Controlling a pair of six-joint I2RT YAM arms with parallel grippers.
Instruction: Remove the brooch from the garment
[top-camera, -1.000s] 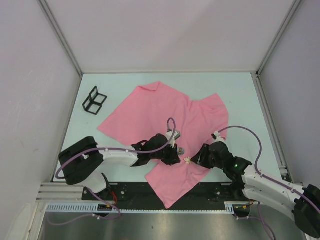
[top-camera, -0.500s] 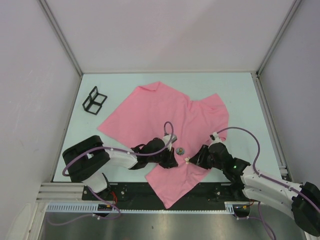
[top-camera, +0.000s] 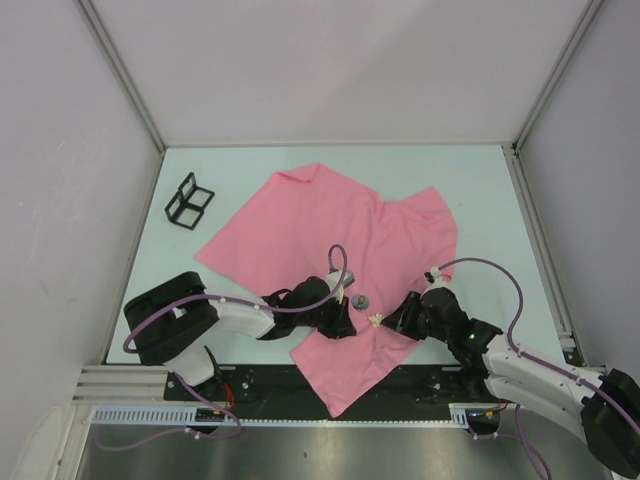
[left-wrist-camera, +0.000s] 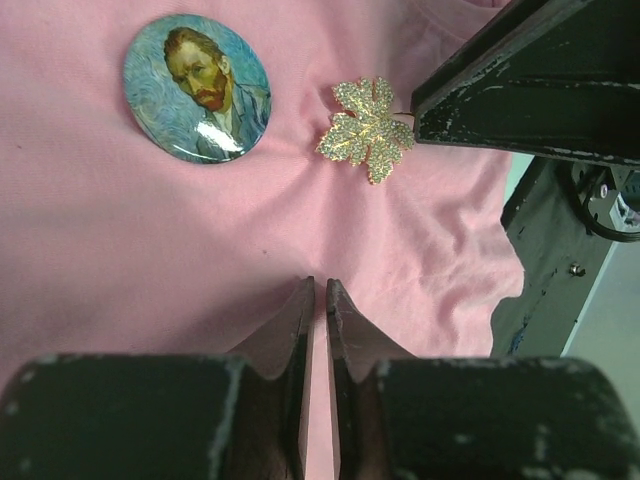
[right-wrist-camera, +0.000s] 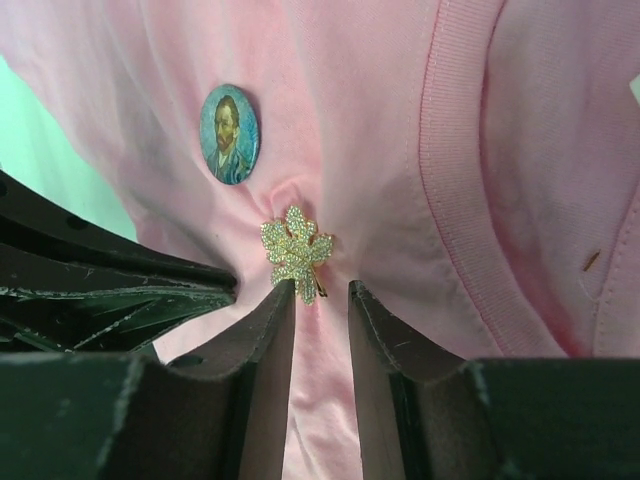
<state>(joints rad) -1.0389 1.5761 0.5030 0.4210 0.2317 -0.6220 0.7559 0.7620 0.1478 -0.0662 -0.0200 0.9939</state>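
The pink garment lies spread on the table. A gold leaf-shaped brooch is pinned to it near its front edge and also shows as a small sparkle, the brooch, between the two arms. My right gripper is open, its left fingertip touching the brooch's lower end and its right fingertip clear of it. My left gripper is shut on a pinch of the garment a little short of the brooch. From above, the left gripper and right gripper face each other across the brooch.
A round portrait badge is pinned just beside the brooch, the same badge seen from above. The ribbed collar band runs to the right of the brooch. A black wire stand sits at the table's far left. Frame posts line the table's sides.
The right gripper has narrowed. The left gripper has shifted slightly toward the near edge.
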